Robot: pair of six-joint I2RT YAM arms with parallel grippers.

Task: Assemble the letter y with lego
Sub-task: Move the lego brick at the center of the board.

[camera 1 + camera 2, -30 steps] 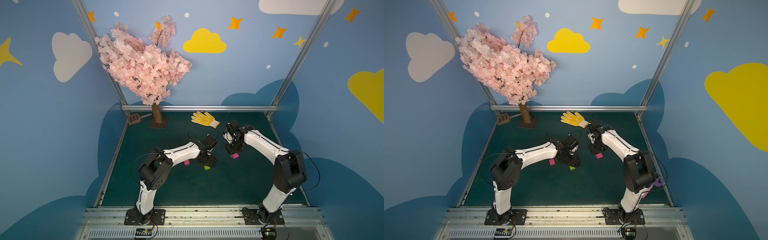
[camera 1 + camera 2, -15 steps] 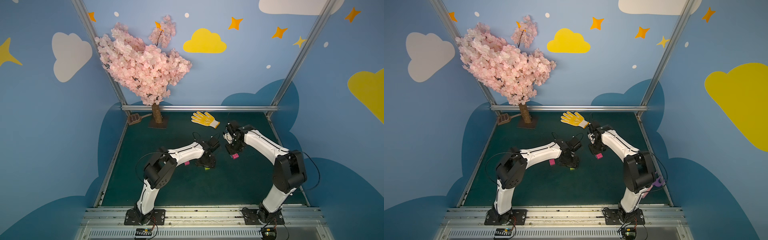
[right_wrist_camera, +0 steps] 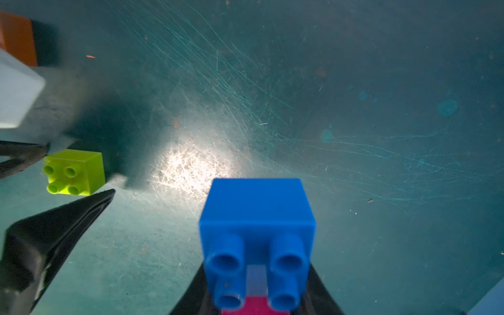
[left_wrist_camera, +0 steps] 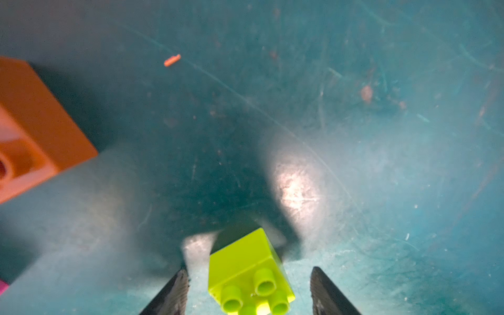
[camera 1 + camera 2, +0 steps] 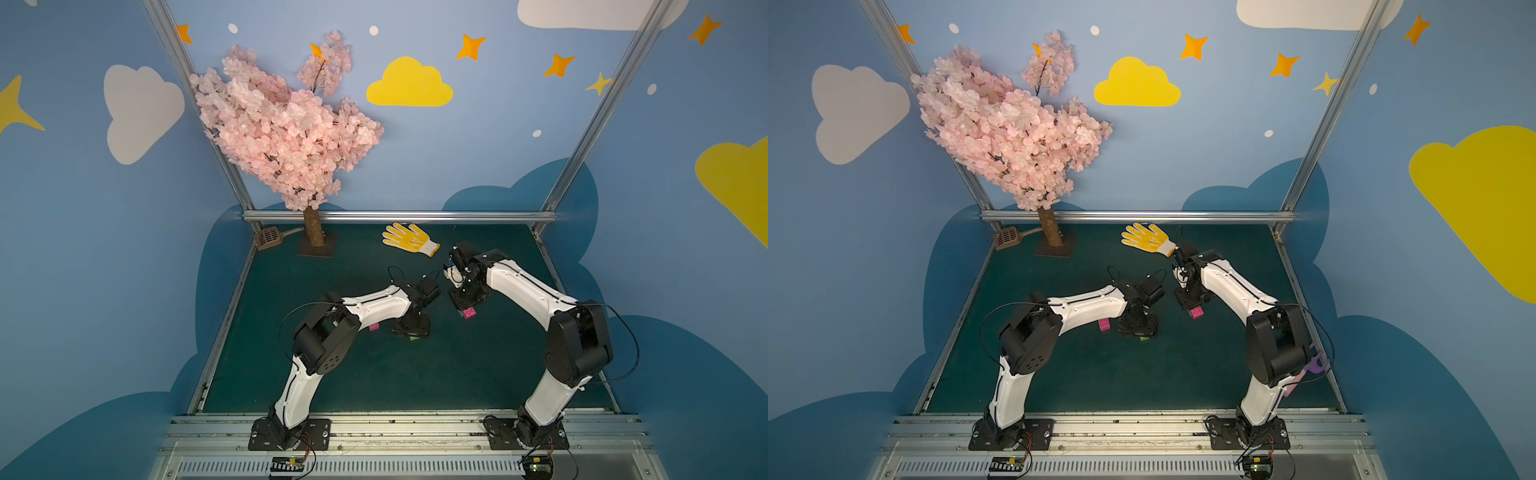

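Lime brick inside left tool, ungripped

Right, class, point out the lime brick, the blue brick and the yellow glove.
Lime brick [image 4: 242, 259]: left wrist view, on its smooth face.
Blue brick [image 3: 257, 204]: right wrist view, on its smooth face.
Glove [image 5: 409, 241]: in a top view, on the palm.

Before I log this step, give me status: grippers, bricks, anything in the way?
Left gripper open, straddling lime green brick on mat. Right gripper shut on blue brick, pink brick attached. Orange brick nearby, clear of left jaws.
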